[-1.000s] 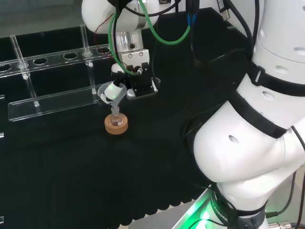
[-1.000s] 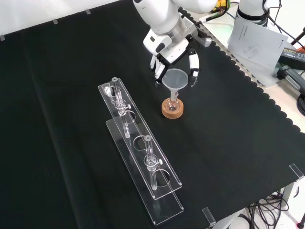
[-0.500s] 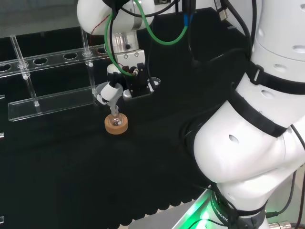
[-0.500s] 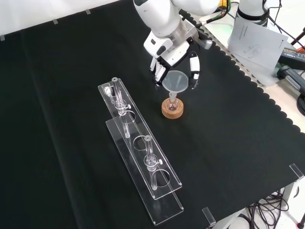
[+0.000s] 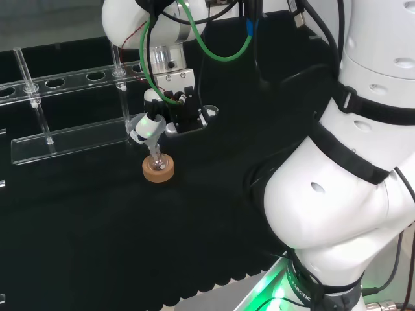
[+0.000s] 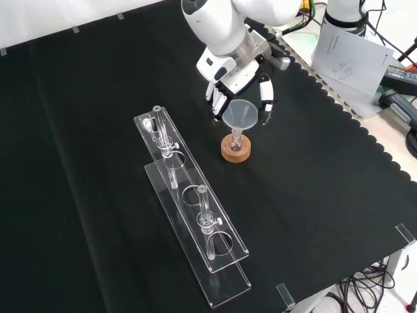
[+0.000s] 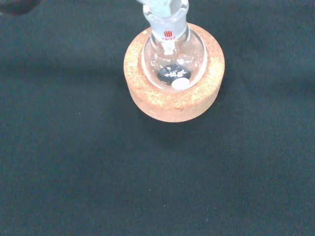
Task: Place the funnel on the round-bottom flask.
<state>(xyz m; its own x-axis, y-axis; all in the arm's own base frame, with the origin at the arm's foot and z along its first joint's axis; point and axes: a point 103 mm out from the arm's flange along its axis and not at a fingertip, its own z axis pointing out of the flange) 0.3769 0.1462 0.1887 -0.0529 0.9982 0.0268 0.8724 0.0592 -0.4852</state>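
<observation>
Front view: funnel (image 6: 239, 112) sits upright, stem down in the neck of the round-bottom flask (image 6: 236, 141), directly below the hand (image 6: 236, 88). Hand fingers spread around the funnel cone; contact unclear. Flask is clear glass, round, on a rough cork ring (image 7: 173, 73). Worktop (image 6: 98, 98) is black cloth, matte.

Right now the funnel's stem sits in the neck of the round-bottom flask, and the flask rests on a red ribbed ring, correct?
Not quite. The funnel does have its stem in the neck of the round-bottom flask, but the stand is a cork ring, not a red ribbed one. The wrist view shows its tan, speckled surface plainly, and the front view agrees.
</observation>
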